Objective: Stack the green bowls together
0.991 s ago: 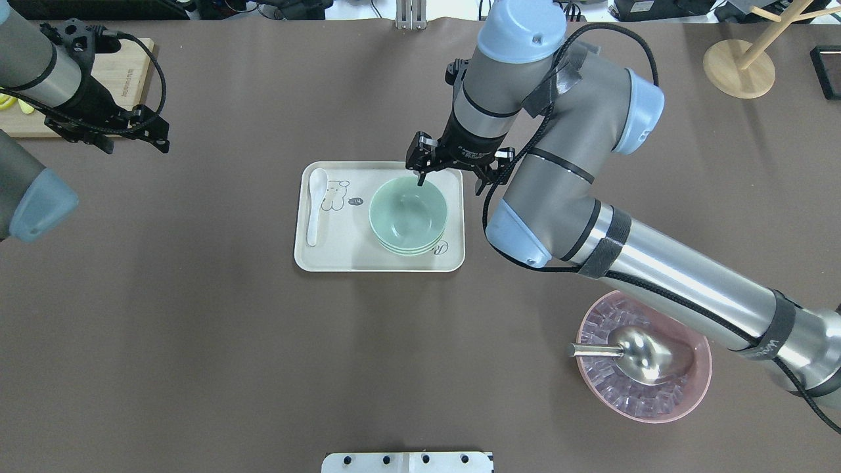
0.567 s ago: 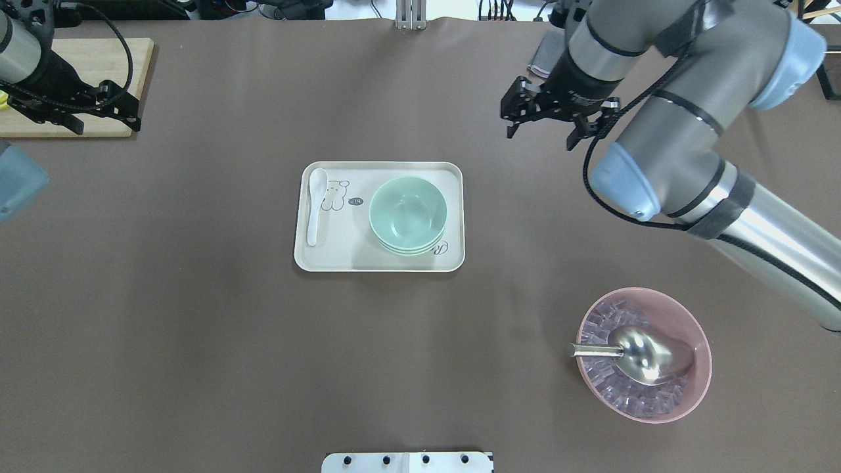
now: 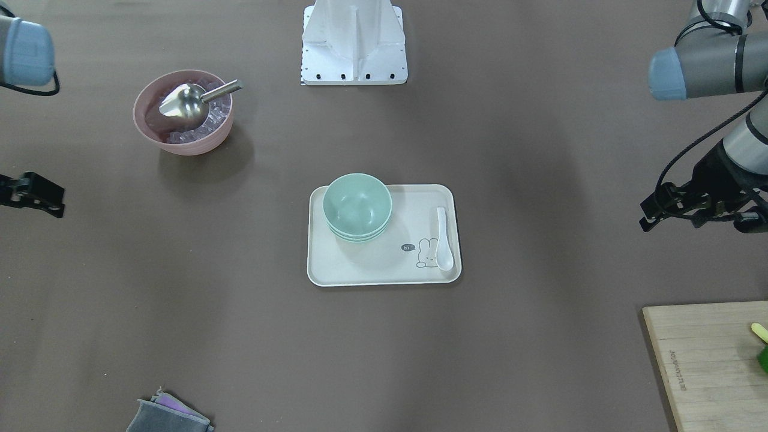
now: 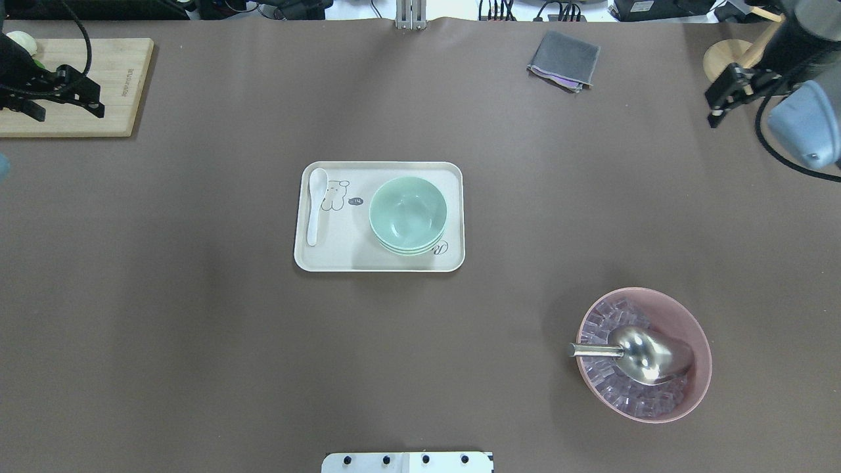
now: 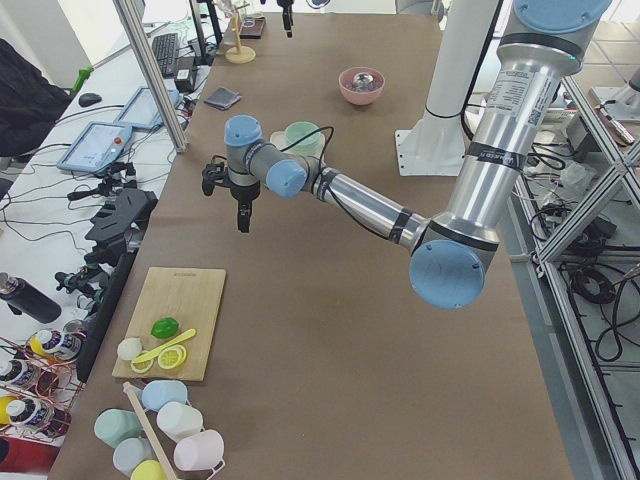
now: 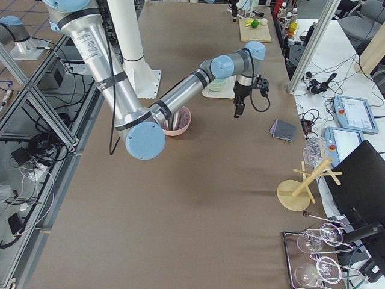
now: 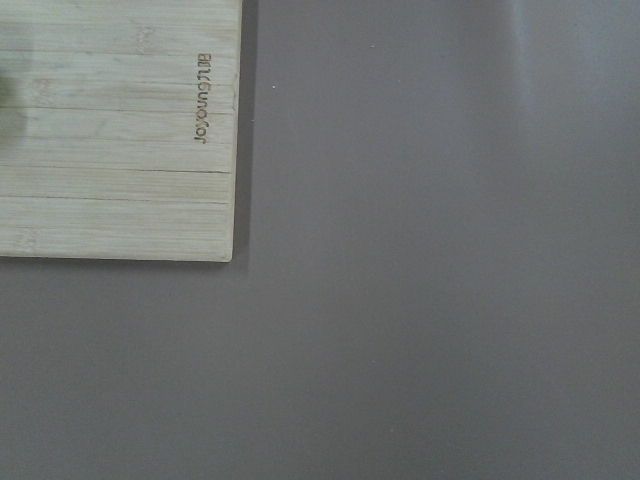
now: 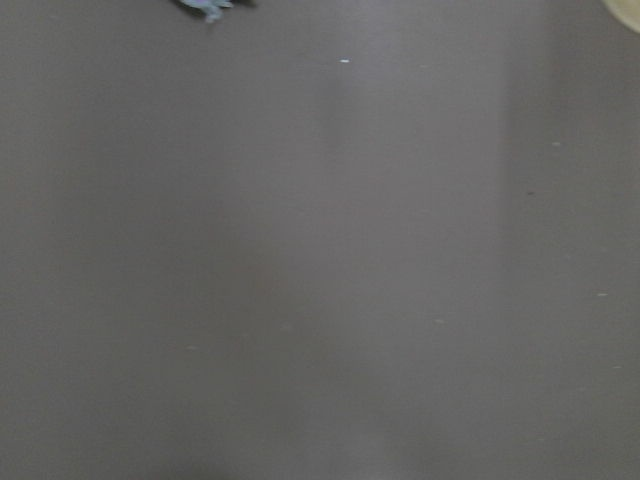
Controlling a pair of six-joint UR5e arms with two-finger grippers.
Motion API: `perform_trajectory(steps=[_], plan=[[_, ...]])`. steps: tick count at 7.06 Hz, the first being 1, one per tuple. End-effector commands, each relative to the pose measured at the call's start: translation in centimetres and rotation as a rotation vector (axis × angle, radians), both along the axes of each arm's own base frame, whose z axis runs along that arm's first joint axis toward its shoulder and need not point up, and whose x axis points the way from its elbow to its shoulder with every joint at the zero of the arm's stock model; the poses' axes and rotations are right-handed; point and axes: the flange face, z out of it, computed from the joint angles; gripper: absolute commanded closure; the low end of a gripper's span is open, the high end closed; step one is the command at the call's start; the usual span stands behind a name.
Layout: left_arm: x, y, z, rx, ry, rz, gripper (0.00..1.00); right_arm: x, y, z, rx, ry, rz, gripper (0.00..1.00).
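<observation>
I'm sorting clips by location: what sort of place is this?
Probably a robotics lab rather than a kitchen: a white robot pedestal, a teach pendant on the side bench, and aluminium framing.

mint-green bowls (image 4: 408,213), cream tray (image 4: 341,251), pink bowl (image 4: 684,403)

I saw the brown table (image 4: 197,341) carrying a tray (image 4: 341,253) at its middle, a pink bowl (image 4: 704,368) toward the near-right corner, a board (image 4: 115,85) in the far-left corner, and a cloth (image 4: 564,59) by the far edge.
</observation>
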Motion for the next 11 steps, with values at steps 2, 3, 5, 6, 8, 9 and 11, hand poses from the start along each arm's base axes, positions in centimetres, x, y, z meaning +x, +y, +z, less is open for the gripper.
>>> perform_trajectory(steps=[2, 3, 5, 6, 8, 9, 11], plan=[[-6.5, 1.9, 6.5, 0.04, -0.045, 0.063, 0.03, 11.7, 3.6, 12.6, -0.006, 0.013, -0.039, 0.0], [-8.9, 1.8, 8.6, 0.052, -0.063, 0.082, 0.03, 13.8, 5.6, 16.8, 0.021, 0.008, -0.003, 0.0], [-14.2, 2.2, 14.4, 0.031, -0.009, 0.122, 0.03, 17.0, 8.4, 24.3, 0.007, -0.033, 0.062, 0.0], [-16.6, 2.6, 16.0, 0.024, 0.006, 0.102, 0.03, 18.2, 9.8, 26.2, -0.03, -0.07, 0.086, 0.0], [-19.9, 4.3, 17.5, 0.066, 0.002, 0.052, 0.03, 19.7, 11.6, 26.9, -0.042, -0.077, 0.114, 0.0], [-21.0, 5.5, 18.8, 0.062, -0.004, 0.031, 0.03, 19.7, 11.5, 26.8, -0.044, -0.077, 0.12, 0.0], [-20.8, 5.8, 19.5, 0.043, 0.002, 0.029, 0.03, 19.7, 11.0, 24.1, -0.023, -0.079, 0.126, 0.0]])
